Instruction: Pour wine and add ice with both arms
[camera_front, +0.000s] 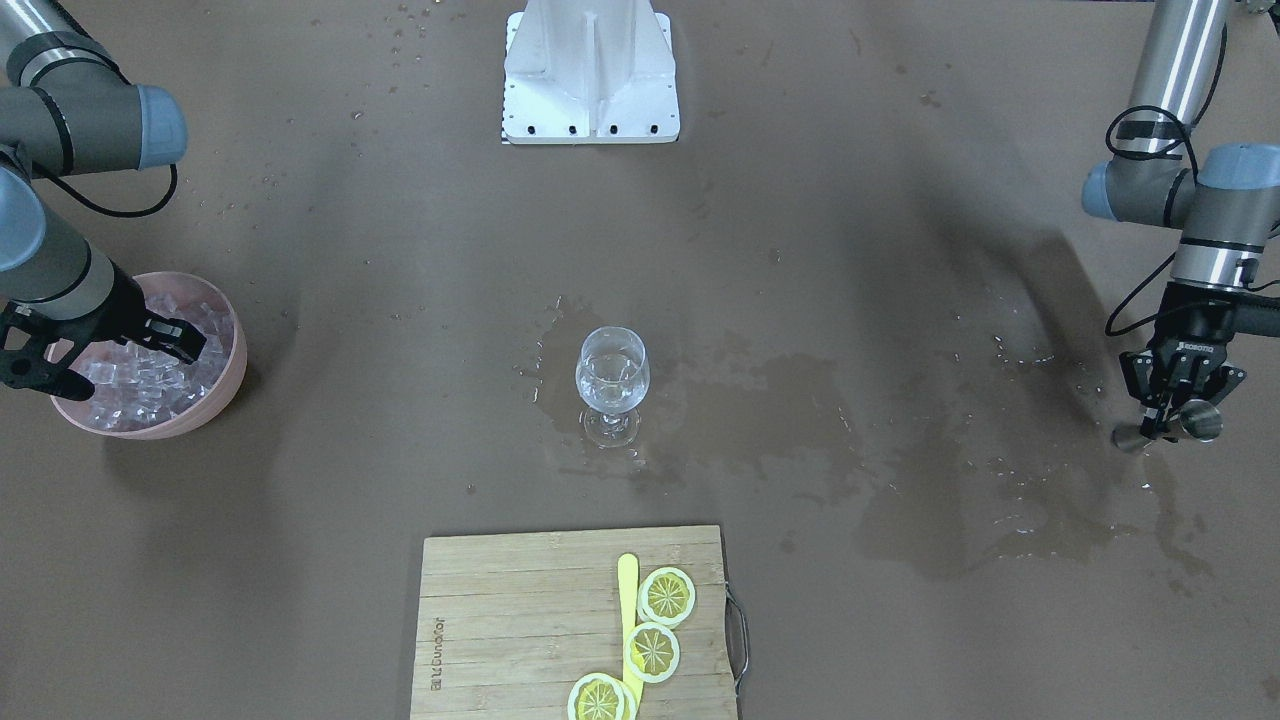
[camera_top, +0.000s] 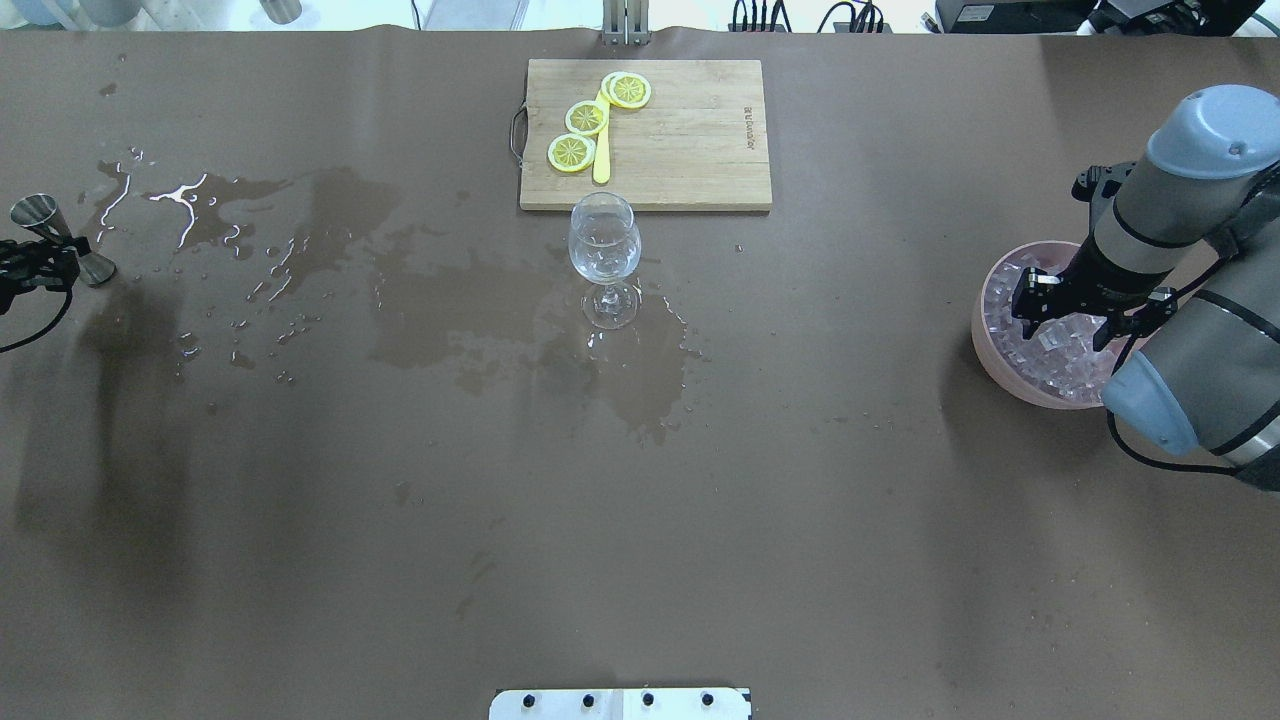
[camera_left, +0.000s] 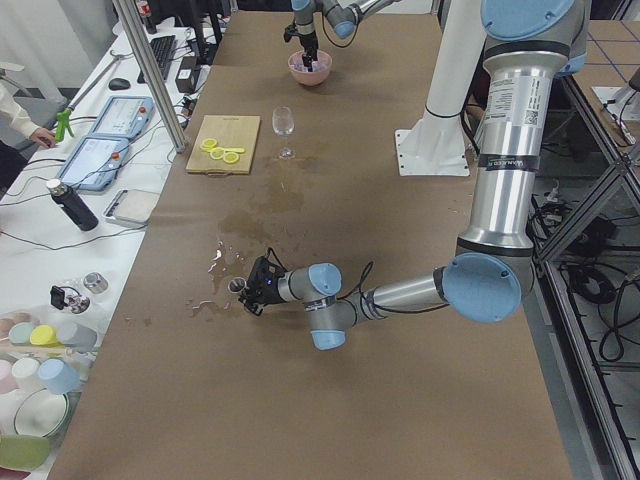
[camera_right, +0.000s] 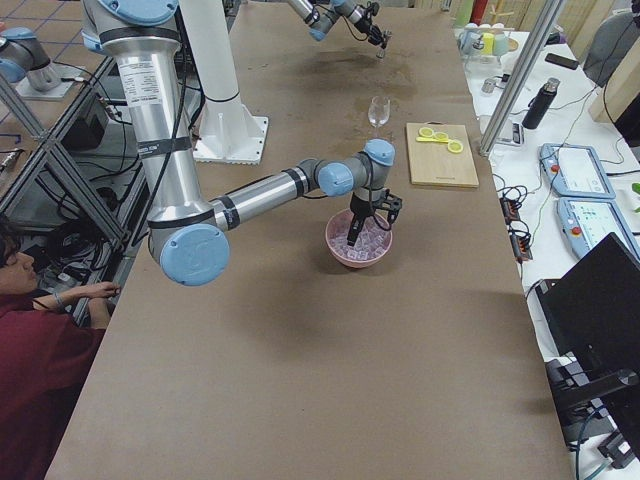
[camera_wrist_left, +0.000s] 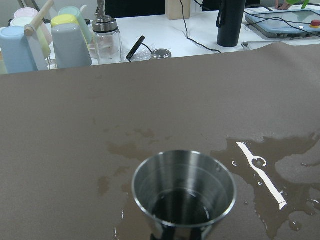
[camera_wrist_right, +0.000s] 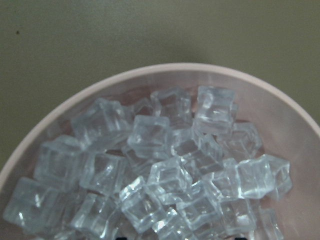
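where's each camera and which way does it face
Front: across the table, facing the robot, looking down; left arm at its right, right arm at its left.
Overhead: behind the robot, looking forward and down; arms enter at both edges.
Left side: table's end, looking along it; left arm near.
Right side: opposite end; right arm near.
Left wrist: down onto the metal cup.
Right wrist: down into the ice.
Front and overhead share the glass.

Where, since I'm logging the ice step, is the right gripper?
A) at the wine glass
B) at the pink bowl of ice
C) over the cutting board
B: the right gripper hangs open over the ice heaped in the pink bowl, well apart from the glass.
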